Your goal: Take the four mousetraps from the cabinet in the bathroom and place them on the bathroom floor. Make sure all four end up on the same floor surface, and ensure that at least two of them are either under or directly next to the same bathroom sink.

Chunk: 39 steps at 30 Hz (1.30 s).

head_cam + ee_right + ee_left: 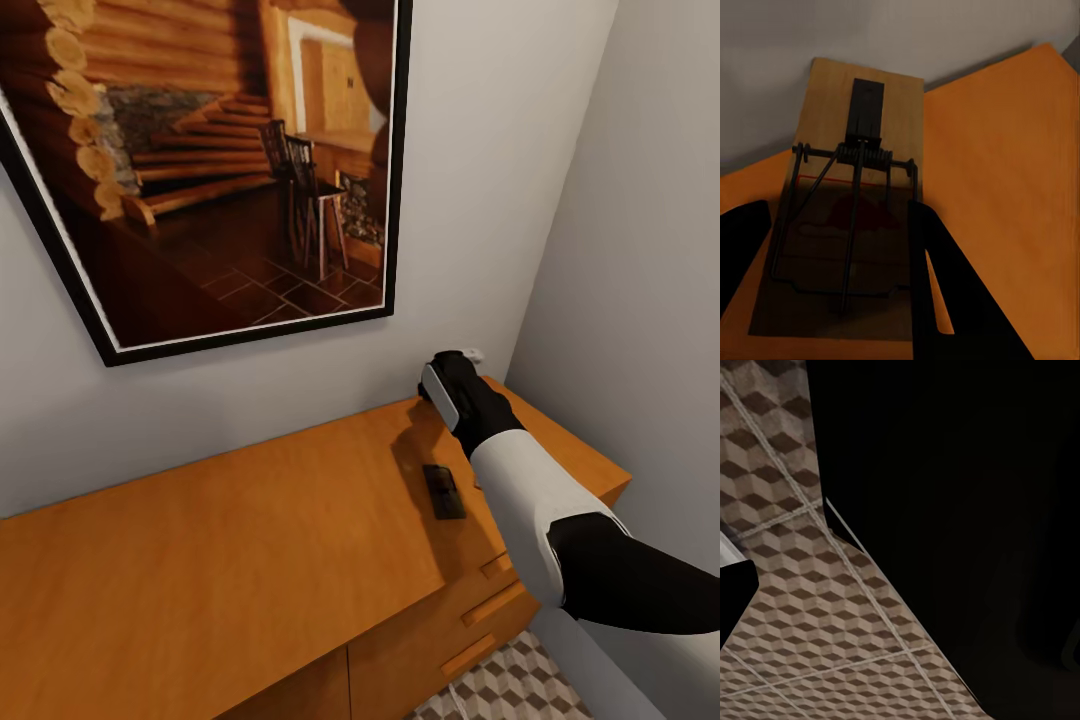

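A mousetrap (862, 142), a wooden board with dark wire and a red bit, sits between the fingers of my right gripper (836, 225). Only the right finger touches one of its long edges, and its far end shows against the grey wall above the cabinet top. In the head view that gripper (452, 385) hovers over the back right corner of the orange-brown cabinet (250, 540). Another mousetrap (444, 492) lies flat on the cabinet top, just nearer than the gripper. The cube-patterned bathroom floor (510, 690) (817, 615) shows below. The sink is out of view.
A large black-framed picture (220, 160) of a log cabin hangs on the wall above the cabinet. A grey side wall (640, 300) closes the corner on the right. Bar handles (498, 604) line the cabinet front. Dark shapes cover much of the left wrist view.
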Available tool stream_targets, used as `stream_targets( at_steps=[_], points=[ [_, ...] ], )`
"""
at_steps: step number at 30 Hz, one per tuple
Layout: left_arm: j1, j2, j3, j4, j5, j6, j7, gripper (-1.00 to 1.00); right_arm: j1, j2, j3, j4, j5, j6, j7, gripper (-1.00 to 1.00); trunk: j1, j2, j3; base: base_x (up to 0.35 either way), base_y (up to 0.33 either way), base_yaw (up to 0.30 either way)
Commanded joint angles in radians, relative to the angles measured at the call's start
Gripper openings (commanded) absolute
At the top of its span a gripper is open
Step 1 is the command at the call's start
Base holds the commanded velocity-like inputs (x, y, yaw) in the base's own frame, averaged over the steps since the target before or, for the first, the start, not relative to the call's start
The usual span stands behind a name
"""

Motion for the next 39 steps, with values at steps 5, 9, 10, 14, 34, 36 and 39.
stream_targets(
  at_steps=[5,9,10,14,34,36,39],
  points=[
    [-0.001,0.0,-0.001,0.002,0.0,-0.006,0.003,1.0,-0.001,0.0,0.005,-0.004,-0.02,-0.005,-0.007,-1.0,0.0,0.0,-0.001,0.0,0.0,0.0],
    [-0.001,0.0,-0.001,0.002,0.0,-0.006,0.003,1.0,-0.001,0.0,0.004,-0.004,-0.02,0.006,-0.007,-1.0,0.0,0.0,-0.001,0.0,0.0,0.0],
    [-0.001,0.0,-0.001,0.002,0.0,-0.006,0.003,1.0,-0.001,0.0,0.004,-0.004,-0.02,0.012,-0.007,-1.0,0.0,0.0,-0.001,0.0,0.0,0.0],
    [-0.001,0.0,-0.001,0.002,0.0,-0.006,0.003,1.0,-0.001,0.0,0.005,-0.004,-0.02,0.02,-0.007,-1.0,0.0,0.0,-0.001,0.0,0.0,0.0],
    [-0.001,0.0,-0.001,0.002,0.0,-0.006,0.003,1.0,-0.001,0.0,0.006,-0.003,-0.019,0.022,-0.007,-1.0,0.0,0.0,-0.001,-0.229,-0.098,0.0],
    [-0.001,0.0,-0.001,0.002,0.0,-0.006,0.003,1.0,-0.001,0.0,0.006,-0.003,-0.02,0.022,-0.007,-1.0,0.0,0.0,-0.001,-0.33,-0.101,0.0],
    [0.0,0.0,-0.001,0.002,0.0,-0.006,0.003,1.0,-0.001,0.0,0.006,-0.003,-0.02,0.022,-0.007,-1.0,0.0,0.0,-0.001,-0.331,-0.101,0.0]
  ],
)
